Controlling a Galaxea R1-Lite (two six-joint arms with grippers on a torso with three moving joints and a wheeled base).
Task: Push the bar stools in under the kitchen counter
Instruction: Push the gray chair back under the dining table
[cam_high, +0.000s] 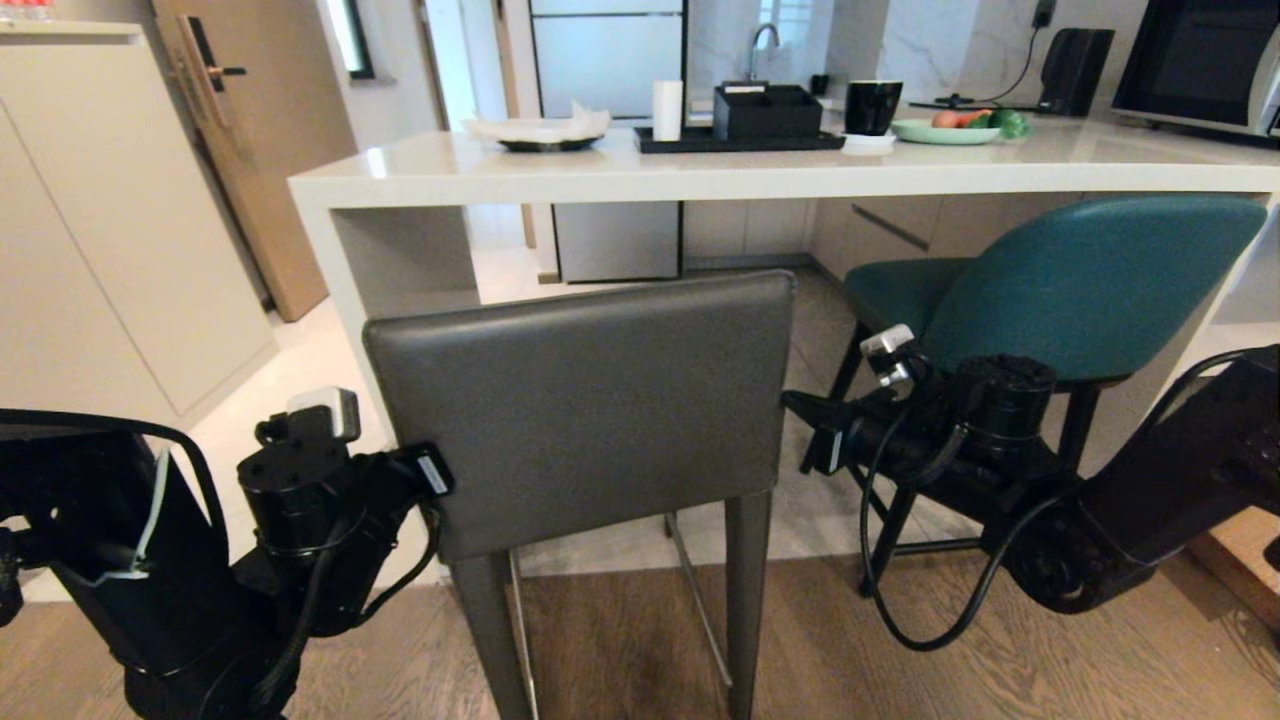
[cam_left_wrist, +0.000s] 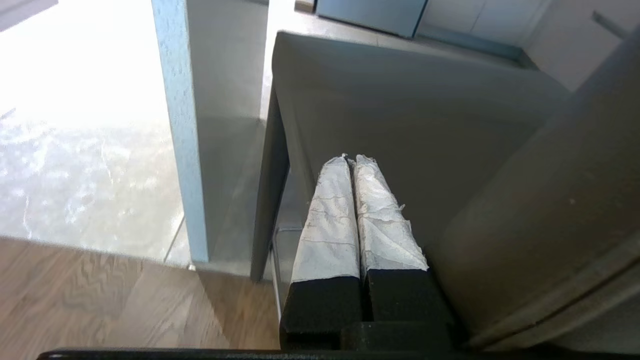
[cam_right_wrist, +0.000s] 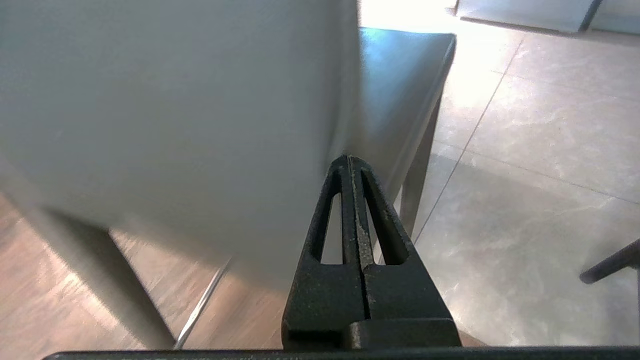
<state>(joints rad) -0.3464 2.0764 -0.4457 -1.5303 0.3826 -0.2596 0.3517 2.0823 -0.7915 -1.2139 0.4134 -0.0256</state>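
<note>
Grey leather fills the middle of the head view, where the grey stool (cam_high: 585, 410) stands with its low back toward the robot, its seat not yet fully under the kitchen counter (cam_high: 700, 175); the teal stool (cam_high: 1080, 280) sits to the right, angled and only partly under the slab. The left gripper (cam_high: 432, 472) meets the back's left edge and the right gripper (cam_high: 800, 405) its right edge, so an uneven shove could swing the stool toward the white end panel (cam_high: 330, 270) or into the teal stool's legs. A tray (cam_high: 740, 140), a black cup (cam_high: 872, 105) and a plate of food (cam_high: 945, 130) rest on the counter, and a hard knock against the slab might rattle them. From the left wrist, the left gripper (cam_left_wrist: 352, 162) shows its taped fingers (cam_left_wrist: 327, 220) pressed together, tips near the stool's side just beside the end panel (cam_left_wrist: 180, 130); that narrow gap looks the likeliest place for a jam. From the right wrist, the right gripper (cam_right_wrist: 350, 162) has its black fingers (cam_right_wrist: 380, 215) shut together, tips at the corner of the grey back (cam_right_wrist: 175, 110); with so little purchase there, the tips could slip off past the edge onto open tiled floor (cam_right_wrist: 525, 190).
</note>
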